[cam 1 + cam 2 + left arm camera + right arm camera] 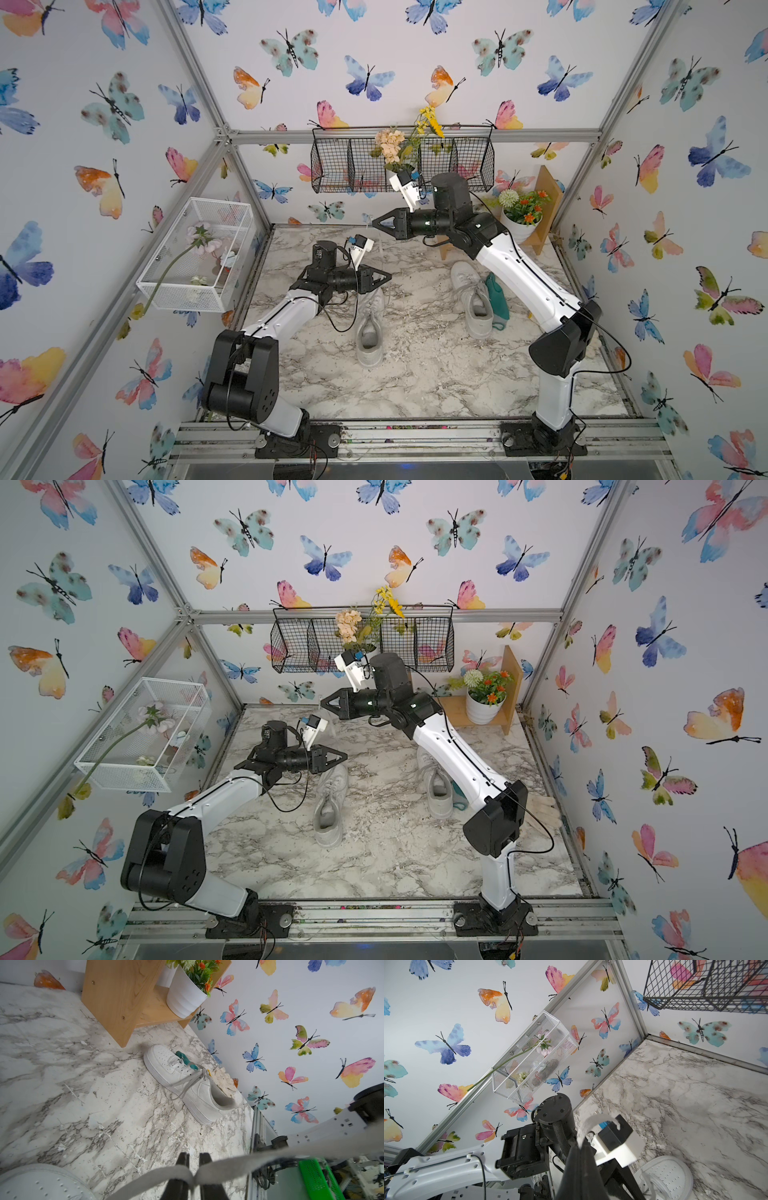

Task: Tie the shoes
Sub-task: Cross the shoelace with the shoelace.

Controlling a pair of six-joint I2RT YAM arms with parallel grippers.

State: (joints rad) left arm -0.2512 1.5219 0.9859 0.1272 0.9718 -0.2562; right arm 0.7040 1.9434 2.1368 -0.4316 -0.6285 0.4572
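Our left tool (194, 1156) is clamped on a grey lace (249, 1159). The strip passes between its two fingers (183, 1161) and runs out to either side. In a top view this tool hangs above the toe end of the near shoe (370, 328). That shoe lies mid-bench, toe towards the back wall, heel towards us. Its perforated toe shows in the bottom left corner of the left wrist view.

Our right tool (581, 1145) has its jaws pressed together on a white lace end (593, 1121), which curls up out of the tip. In both top views it is raised higher and farther back than the left tool, with its tip pointing left. The near shoe's toe lies below it.

The far shoe (473, 299) rests on the right part of the bench (415, 374), well apart from both tools. Its laces are loose and trail over its side. A teal glove (496, 297) lies just beside it. Behind stands a wooden stand (544, 195) with a white pot (517, 232).
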